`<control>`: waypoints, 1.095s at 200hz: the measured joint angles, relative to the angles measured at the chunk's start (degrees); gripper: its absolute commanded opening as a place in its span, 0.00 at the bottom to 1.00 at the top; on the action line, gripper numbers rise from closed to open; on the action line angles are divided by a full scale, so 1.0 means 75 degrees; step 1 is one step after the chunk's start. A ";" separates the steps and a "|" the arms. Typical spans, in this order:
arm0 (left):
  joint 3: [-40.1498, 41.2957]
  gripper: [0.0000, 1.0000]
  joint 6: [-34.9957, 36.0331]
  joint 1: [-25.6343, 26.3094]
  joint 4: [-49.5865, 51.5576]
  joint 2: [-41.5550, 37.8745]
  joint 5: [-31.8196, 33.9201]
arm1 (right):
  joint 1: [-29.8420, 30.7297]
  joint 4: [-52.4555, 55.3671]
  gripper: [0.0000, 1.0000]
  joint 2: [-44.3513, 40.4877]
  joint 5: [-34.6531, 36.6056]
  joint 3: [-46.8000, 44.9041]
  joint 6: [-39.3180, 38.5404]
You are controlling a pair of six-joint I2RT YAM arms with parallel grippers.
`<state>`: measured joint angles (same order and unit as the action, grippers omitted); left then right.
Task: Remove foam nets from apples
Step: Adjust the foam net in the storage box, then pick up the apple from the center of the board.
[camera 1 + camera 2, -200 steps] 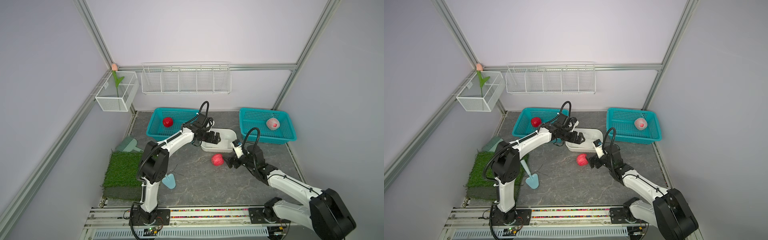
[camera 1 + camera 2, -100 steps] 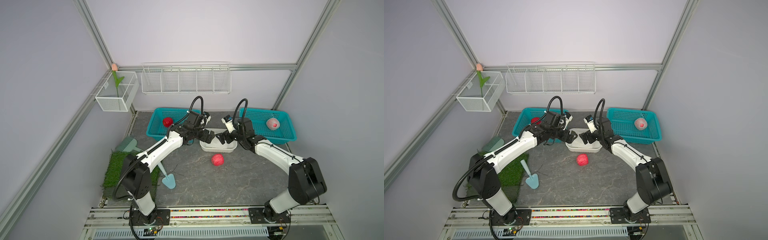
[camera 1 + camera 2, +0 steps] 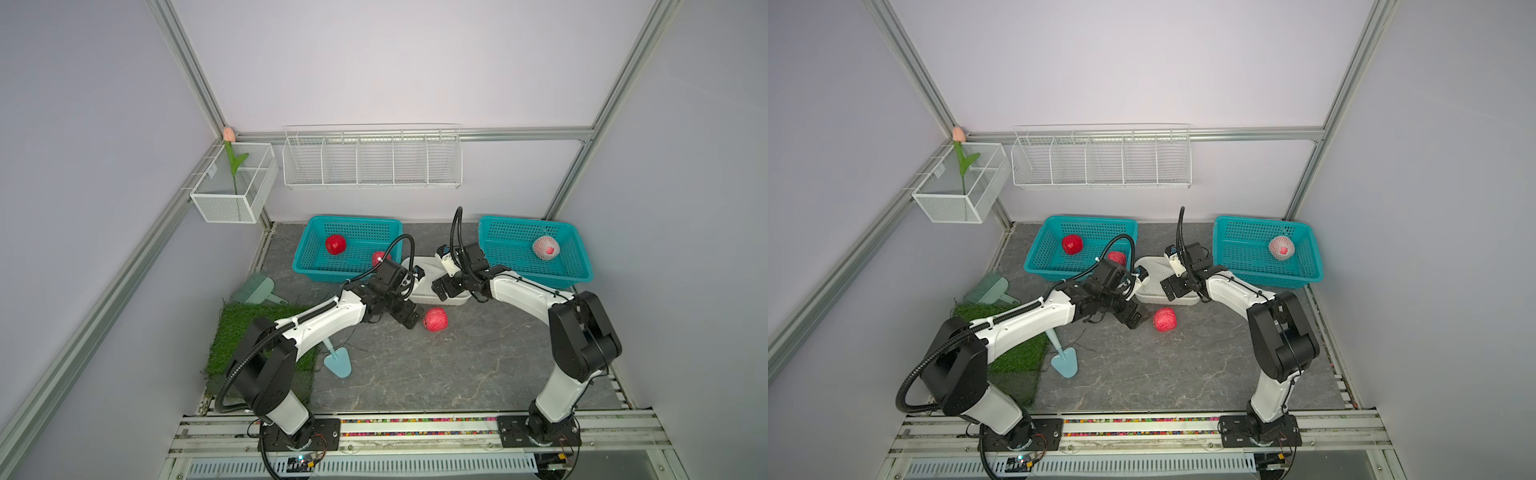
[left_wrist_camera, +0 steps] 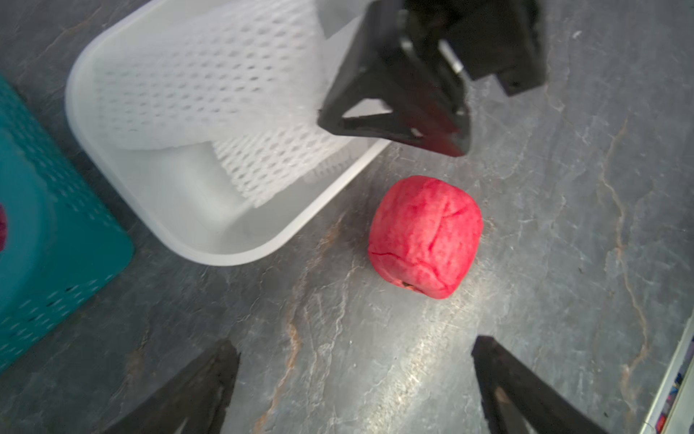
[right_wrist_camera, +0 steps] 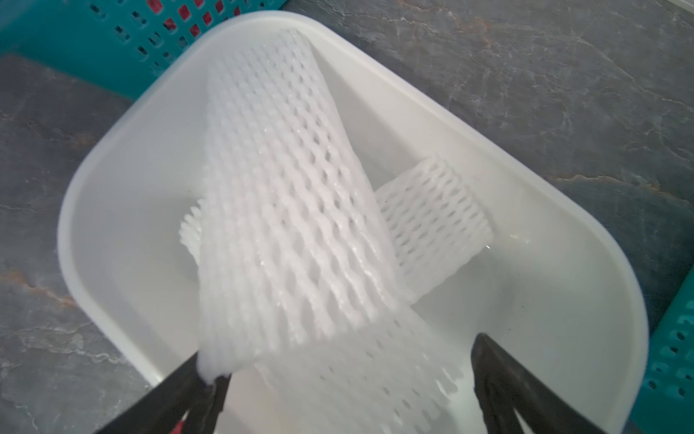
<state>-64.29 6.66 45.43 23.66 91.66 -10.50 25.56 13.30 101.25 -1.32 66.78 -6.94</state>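
Left hand (image 3: pixel 410 321) — right hand (image 3: pixel 439 290) — both agape.

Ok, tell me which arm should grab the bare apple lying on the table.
Left. The left jaws stand open just short of the apple, which lies ahead between them in the left wrist view. The right jaws stand open over the white tub holding foam nets.

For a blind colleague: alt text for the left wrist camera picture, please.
A bare red apple lies on the grey table, ahead of the open left gripper. Beside it, a white tub holds foam nets.
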 measured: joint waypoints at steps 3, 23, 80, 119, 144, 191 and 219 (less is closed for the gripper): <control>0.0000 0.99 0.0023 0.0050 -0.0041 0.0000 -0.0003 | -0.0009 0.0012 0.97 0.0000 0.0003 0.0000 0.0000; -0.0029 1.00 0.0207 0.0373 -0.0149 0.0073 -0.0041 | -0.0082 0.0015 0.92 -0.0283 -0.0189 -0.0105 -0.0079; -0.0726 1.00 0.0612 0.0766 0.0003 0.1078 -0.0119 | -0.0160 -0.0041 0.89 -0.2556 -0.0740 -0.0635 -0.0114; -0.1510 1.00 0.0833 0.0775 0.0391 0.1775 -0.0102 | -0.0568 0.0271 0.89 -0.3354 -0.0300 -0.1323 -0.0058; -0.1862 0.96 0.0962 0.0825 0.0670 0.2165 -0.0087 | -0.0854 0.0711 0.89 -0.4077 0.0015 -0.1626 -0.0058; -0.2500 0.96 0.1003 0.0968 0.1247 0.2984 0.0230 | -0.1154 0.0868 0.89 -0.5161 0.0356 -0.1673 -0.0204; -0.2690 0.91 0.1008 0.1049 0.1460 0.3316 0.0493 | -0.1262 0.0927 0.89 -0.5219 0.0414 -0.1874 -0.0221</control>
<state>-84.47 14.22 53.30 34.61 116.53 -6.81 16.10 20.25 62.11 1.78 52.73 -8.60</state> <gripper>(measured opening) 0.939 0.893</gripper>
